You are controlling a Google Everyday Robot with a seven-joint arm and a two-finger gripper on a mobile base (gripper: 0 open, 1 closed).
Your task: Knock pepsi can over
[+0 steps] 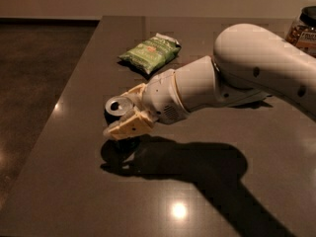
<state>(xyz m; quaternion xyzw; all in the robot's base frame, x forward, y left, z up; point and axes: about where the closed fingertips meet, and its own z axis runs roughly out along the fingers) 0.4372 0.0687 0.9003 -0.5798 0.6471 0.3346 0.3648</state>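
Observation:
The pepsi can (117,105) leans to the left on the dark table (74,181) near its left side. I see its silver top; most of its dark body is hidden behind my near finger. My gripper (116,113) reaches in from the right and sits low at the can. Its cream fingers are spread, the near one (127,127) in front of the can and the far one (134,90) behind it. I cannot tell whether a finger touches the can.
A green snack bag (150,53) lies on the table behind the gripper. A jar with a dark lid (303,29) stands at the far right. The table's left edge (59,107) runs close beside the can, with floor beyond. My white arm (256,73) spans the right half.

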